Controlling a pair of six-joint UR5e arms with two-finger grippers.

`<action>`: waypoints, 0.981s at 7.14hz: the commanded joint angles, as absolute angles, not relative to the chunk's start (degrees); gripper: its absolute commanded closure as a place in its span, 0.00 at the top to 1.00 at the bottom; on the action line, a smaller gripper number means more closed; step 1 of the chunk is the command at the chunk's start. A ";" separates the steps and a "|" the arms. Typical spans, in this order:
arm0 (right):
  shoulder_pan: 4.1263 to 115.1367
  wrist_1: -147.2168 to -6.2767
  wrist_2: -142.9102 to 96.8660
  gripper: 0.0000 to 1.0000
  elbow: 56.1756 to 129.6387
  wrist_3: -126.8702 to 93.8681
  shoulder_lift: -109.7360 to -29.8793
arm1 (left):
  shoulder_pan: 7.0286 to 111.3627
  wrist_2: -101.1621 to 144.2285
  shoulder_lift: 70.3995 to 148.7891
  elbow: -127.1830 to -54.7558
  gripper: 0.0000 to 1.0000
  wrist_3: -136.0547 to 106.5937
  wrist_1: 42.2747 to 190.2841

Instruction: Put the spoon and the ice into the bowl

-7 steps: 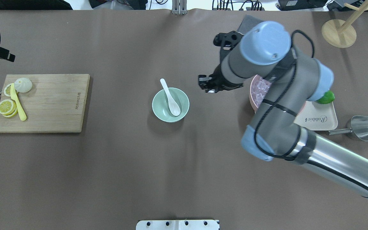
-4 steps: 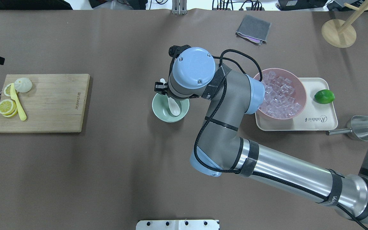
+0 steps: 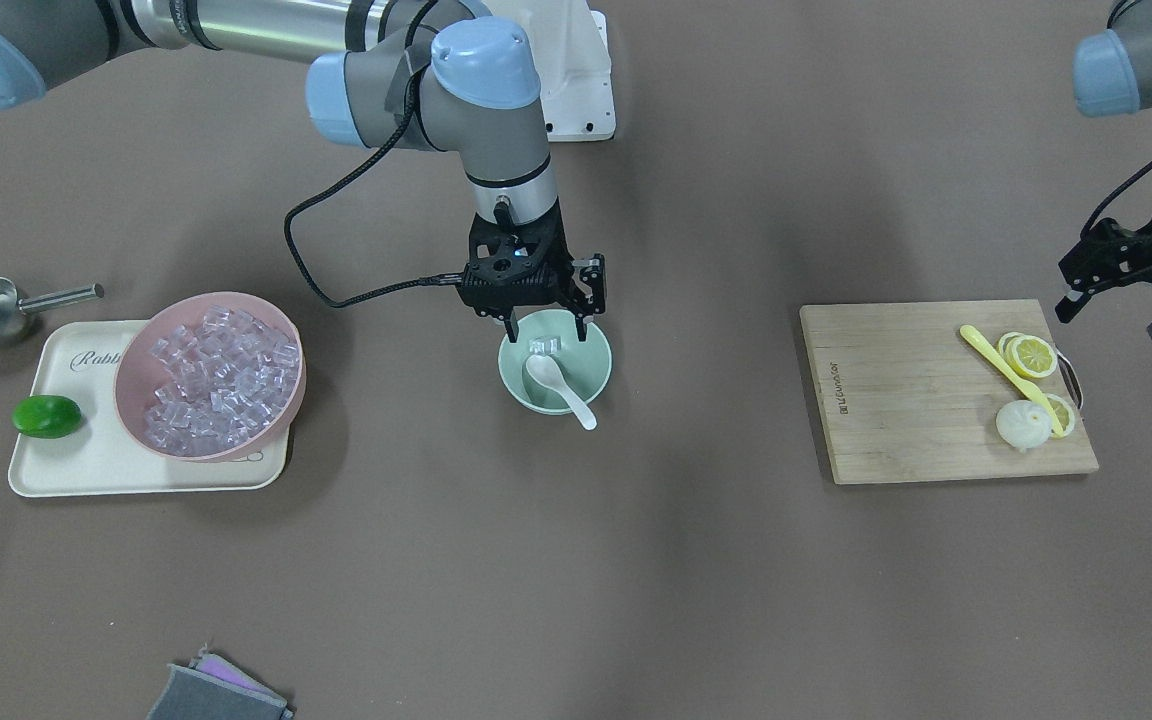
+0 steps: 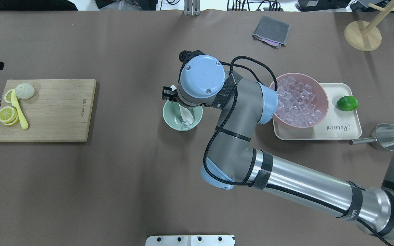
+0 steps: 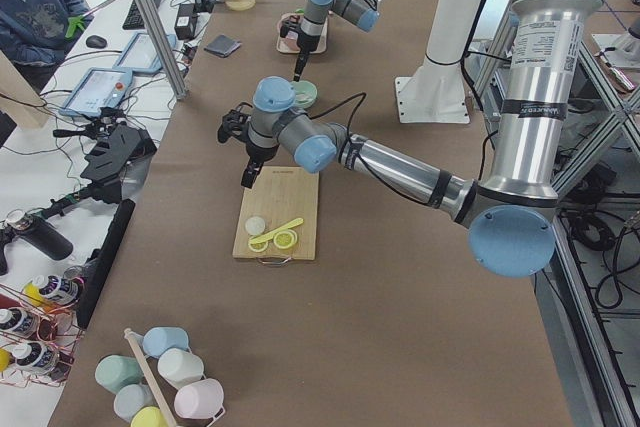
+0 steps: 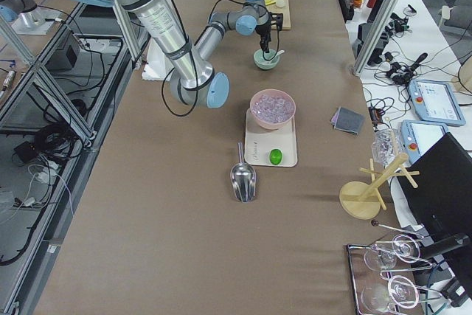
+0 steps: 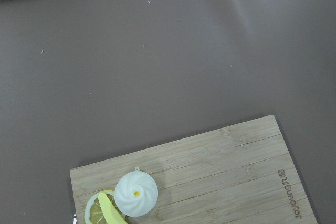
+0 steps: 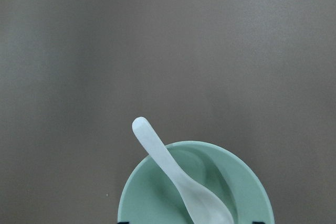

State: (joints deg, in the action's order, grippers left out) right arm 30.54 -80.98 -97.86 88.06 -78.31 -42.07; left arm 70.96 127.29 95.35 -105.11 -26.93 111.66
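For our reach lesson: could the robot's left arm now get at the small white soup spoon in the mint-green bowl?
Probably not yet: the right gripper hangs open just above the mint-green bowl, blocking the way down to the white soup spoon; the left gripper is beyond the wooden cutting board.

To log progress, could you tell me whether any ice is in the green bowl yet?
In: one clear cube lies inside the bowl, next to the spoon.
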 commanded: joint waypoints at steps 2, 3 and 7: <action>44.32 -81.74 -113.13 1.00 102.07 -62.57 -59.42 | 76.78 135.12 95.62 -105.12 0.98 -26.11 108.39; 51.61 -81.74 -120.42 1.00 104.22 -53.09 -65.42 | 79.95 138.39 94.84 -104.68 0.98 -20.71 107.15; 76.15 -81.74 -133.42 1.00 102.86 -10.83 -88.21 | 83.23 140.27 89.04 -104.77 0.98 -9.59 103.27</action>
